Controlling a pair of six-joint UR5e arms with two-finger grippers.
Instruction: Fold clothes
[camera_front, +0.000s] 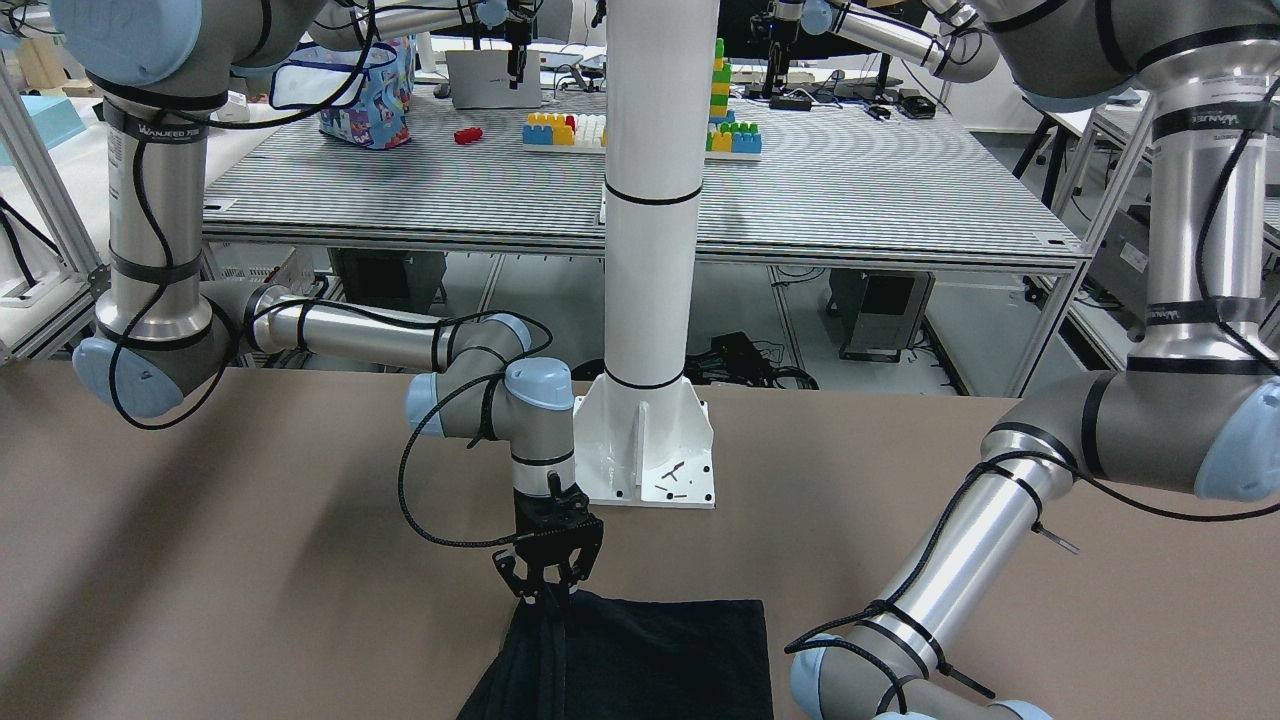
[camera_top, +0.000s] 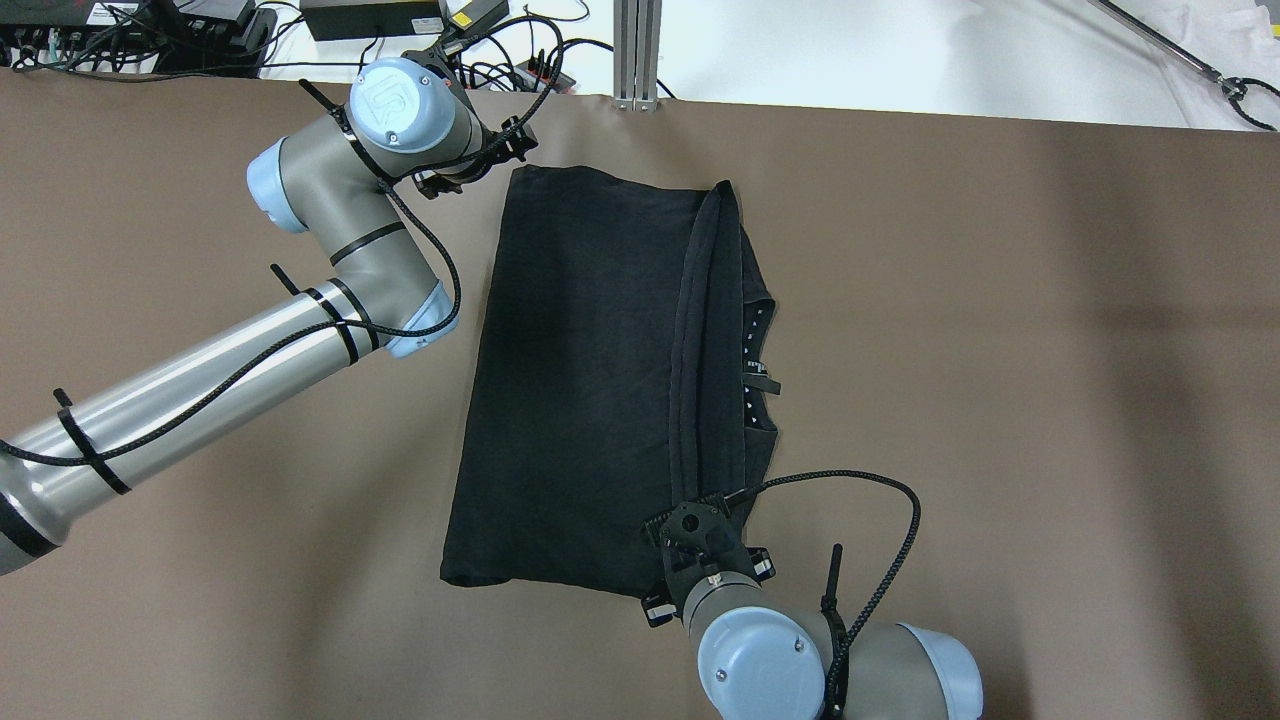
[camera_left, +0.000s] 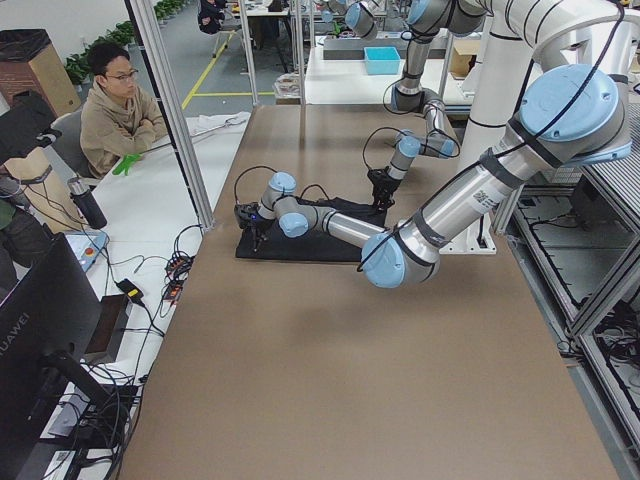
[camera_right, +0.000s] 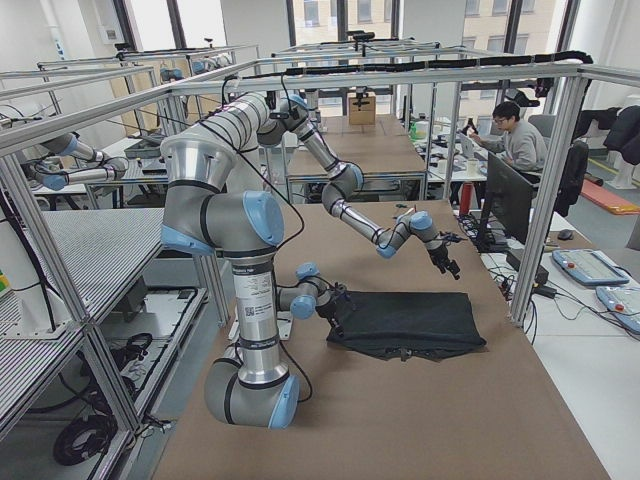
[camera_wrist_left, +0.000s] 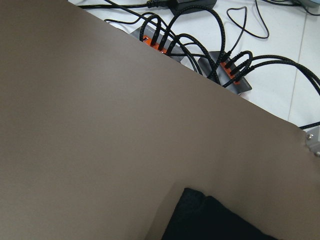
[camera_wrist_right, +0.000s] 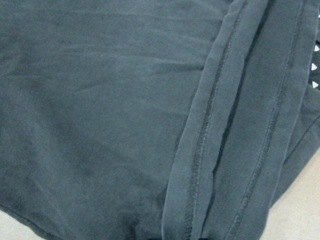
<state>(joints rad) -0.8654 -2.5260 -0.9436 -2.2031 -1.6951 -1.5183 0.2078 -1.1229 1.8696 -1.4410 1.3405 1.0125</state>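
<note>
One black cloth (camera_top: 590, 380) lies mid-worktop (camera_top: 1000, 400), toward the far edge, its right side doubled over along a hemmed ridge. The right hand (camera_front: 545, 592) is closing on that ridge's near end, seemingly to carry the fold. The left hand (camera_top: 440, 185) hovers off the far-left corner; it is wide open.

The garment (camera_top: 590, 380) is plain matte black with a row of small white dots near one edge; the table (camera_top: 1000, 350) is flat brown.
</note>
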